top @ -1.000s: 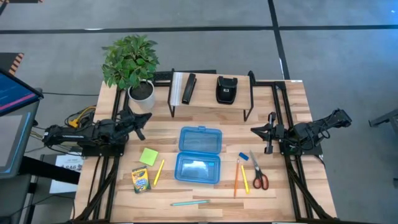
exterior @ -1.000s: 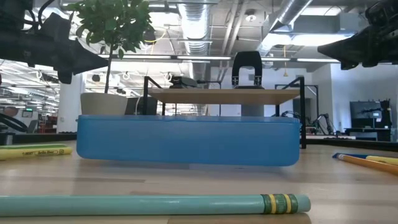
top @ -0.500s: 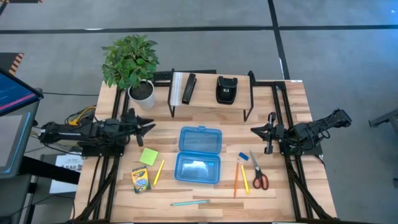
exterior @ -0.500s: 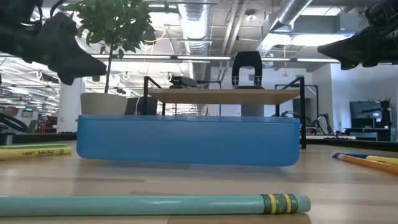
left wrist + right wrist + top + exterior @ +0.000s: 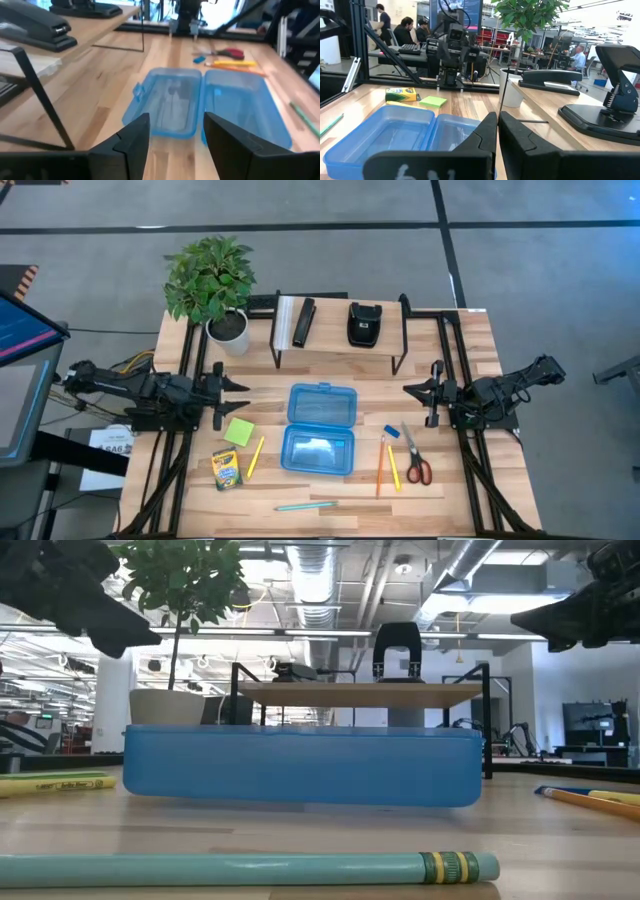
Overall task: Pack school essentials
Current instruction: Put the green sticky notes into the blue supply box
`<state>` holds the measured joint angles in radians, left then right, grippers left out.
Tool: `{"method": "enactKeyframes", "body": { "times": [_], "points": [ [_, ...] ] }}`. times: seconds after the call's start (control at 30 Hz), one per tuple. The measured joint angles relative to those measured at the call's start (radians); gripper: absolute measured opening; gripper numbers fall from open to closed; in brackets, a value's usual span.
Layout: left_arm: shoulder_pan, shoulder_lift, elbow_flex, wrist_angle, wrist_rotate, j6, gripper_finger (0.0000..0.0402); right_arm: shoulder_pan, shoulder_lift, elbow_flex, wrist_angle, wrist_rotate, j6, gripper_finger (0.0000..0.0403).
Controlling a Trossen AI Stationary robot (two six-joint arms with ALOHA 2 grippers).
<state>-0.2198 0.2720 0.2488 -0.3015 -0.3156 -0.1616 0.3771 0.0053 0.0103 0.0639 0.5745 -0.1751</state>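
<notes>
Wooden tabletop [image 5: 470, 340] carries an open blue box [image 5: 319, 430] with nothing packed: pad [image 5: 239, 431], crayons [image 5: 226, 469] and one pencil [image 5: 254, 457] lie on its left, teal pen [image 5: 305, 505] in front, eraser [image 5: 391, 431], scissors [image 5: 414, 457] and two pencils [image 5: 387, 467] on its right. Left tool [image 5: 228, 389] hovers with fingers wide just beyond the pad, with nothing in hand, so the first pick is still to come. Right tool [image 5: 418, 392] waits near the eraser, fingers nearly together.

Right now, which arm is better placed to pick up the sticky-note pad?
The left. Its gripper, fingers open, hovers just behind the pad on the table's left half. The right gripper, fingers shut, waits on the far side of the open blue box, near the scissors.
</notes>
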Motion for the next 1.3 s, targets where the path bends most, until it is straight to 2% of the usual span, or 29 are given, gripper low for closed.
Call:
{"method": "enactKeyframes", "body": {
  "times": [0.23,0.5,0.73,0.9,1.1,1.3],
  "points": [
    [-0.109,0.097,0.005,-0.026,-0.030,-0.063,0.0169,0.000,0.000,0.000,0.000,0.000,0.000,0.0043],
    [-0.231,0.260,0.005,0.070,-0.092,-0.162,0.0168,0.000,0.000,0.000,0.000,0.000,0.000,0.0043],
    [-0.286,0.364,0.005,0.075,-0.132,-0.247,0.0168,0.000,0.000,0.000,0.000,0.000,0.000,0.0043],
    [-0.330,0.395,0.005,0.074,-0.130,-0.240,0.0168,0.000,0.000,0.000,0.000,0.000,0.000,0.0043],
    [-0.405,0.446,0.049,0.000,-0.112,-0.259,0.0168,0.000,0.000,0.000,0.000,0.000,0.000,0.0043],
    [-0.475,0.574,0.113,-0.091,-0.116,-0.302,0.0168,0.000,0.000,0.000,0.000,0.000,0.000,0.0043]
  ]
}}
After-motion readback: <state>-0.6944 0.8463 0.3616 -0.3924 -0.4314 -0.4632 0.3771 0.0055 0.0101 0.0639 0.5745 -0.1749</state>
